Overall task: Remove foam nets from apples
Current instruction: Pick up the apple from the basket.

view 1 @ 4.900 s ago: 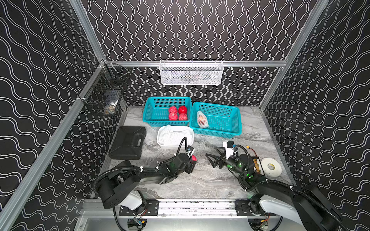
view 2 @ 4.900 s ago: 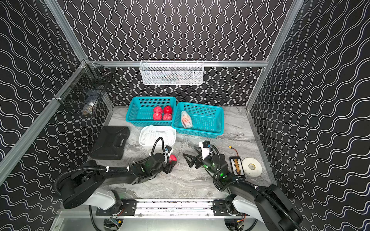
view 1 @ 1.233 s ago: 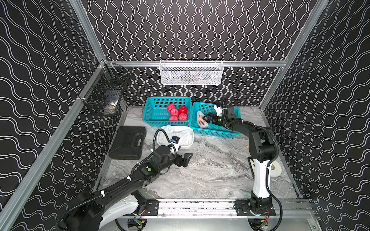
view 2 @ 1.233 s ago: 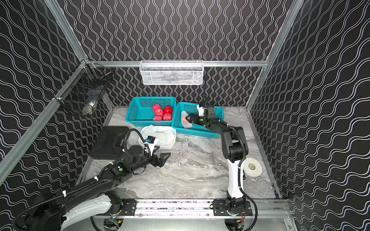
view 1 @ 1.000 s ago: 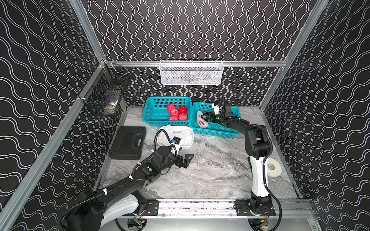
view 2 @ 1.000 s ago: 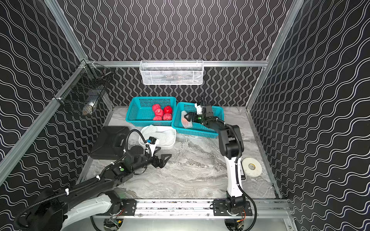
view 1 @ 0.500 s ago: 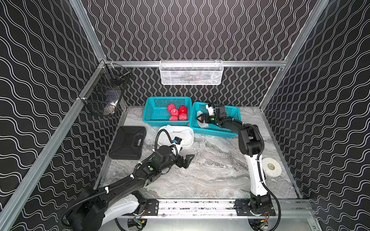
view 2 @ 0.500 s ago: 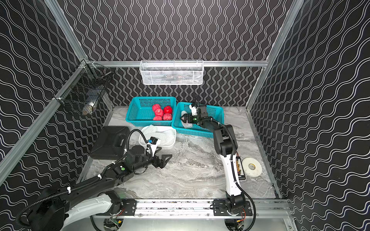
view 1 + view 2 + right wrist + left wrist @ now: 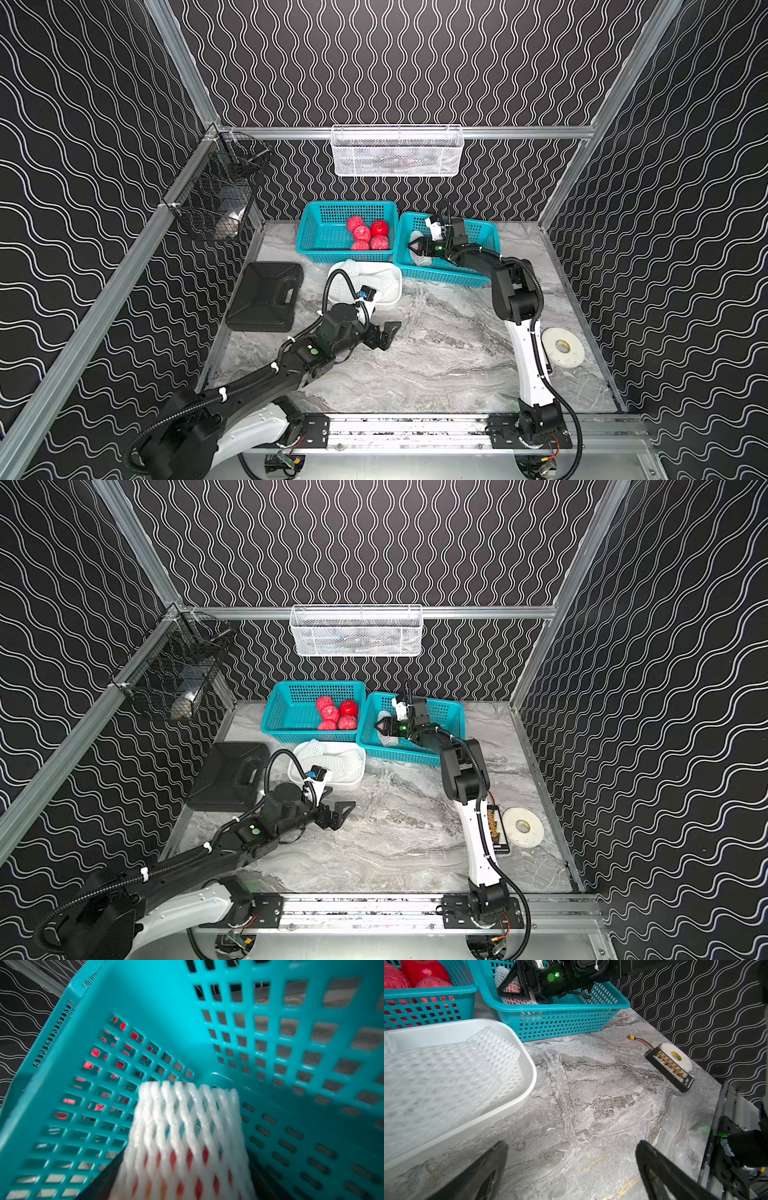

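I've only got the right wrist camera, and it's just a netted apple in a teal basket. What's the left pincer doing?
Observer: The left pincer hovers open and empty over the table, near the white tub.
Operator: What's in that tub?
Observer: Only loose foam nets, lying flat, with no fruit among them.
Operator: Where are the unwrapped ones?
Observer: Five bare apples sit together in the other teal basket, right beside the one you're in.
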`<state>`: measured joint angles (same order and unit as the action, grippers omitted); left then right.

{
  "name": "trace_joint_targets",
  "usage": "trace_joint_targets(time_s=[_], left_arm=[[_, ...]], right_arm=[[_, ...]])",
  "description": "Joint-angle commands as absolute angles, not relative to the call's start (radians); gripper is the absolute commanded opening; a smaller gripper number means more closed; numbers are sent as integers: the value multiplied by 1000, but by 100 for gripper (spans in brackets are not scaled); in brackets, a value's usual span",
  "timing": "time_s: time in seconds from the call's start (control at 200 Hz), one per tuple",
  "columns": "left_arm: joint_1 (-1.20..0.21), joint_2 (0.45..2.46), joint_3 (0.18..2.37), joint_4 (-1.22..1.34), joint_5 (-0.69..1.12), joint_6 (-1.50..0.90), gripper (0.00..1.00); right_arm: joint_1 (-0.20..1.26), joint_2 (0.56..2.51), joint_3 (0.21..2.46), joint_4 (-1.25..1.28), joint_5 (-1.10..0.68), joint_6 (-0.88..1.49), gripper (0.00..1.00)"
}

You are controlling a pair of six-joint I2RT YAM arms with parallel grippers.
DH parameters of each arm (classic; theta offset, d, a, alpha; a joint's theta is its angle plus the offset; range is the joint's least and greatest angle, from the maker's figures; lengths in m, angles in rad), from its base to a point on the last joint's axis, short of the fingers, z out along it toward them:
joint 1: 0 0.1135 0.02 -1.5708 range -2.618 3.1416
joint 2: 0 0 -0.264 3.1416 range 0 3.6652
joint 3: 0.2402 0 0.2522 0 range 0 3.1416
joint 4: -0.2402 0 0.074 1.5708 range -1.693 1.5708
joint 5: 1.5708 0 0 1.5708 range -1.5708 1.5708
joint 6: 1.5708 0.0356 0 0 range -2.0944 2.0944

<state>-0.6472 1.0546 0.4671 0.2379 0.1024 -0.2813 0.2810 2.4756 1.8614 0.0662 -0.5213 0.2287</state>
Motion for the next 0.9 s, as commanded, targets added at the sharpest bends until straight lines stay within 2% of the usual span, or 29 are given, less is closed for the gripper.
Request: trace_joint_targets(time_s=[0.0,0.17,0.45,0.731,0.896], left_arm=[[-646,1052,481,222,65,-259,99],[-646,1045,497,182,12,-256,100],[-647,994,508,134,-25,-257,99],[-646,970,467,209,0,-281,99],[-646,967,413,298,-3,-302,99]], right_arm=[[281,2429,1835,90,-522,241,74],[279,2365,1786,133,-520,233,67],[271,2235,1712,139,-528,255,66],[278,1935,1491,172,-630,314,66],[373,1718,1249,162,-633,339,67]])
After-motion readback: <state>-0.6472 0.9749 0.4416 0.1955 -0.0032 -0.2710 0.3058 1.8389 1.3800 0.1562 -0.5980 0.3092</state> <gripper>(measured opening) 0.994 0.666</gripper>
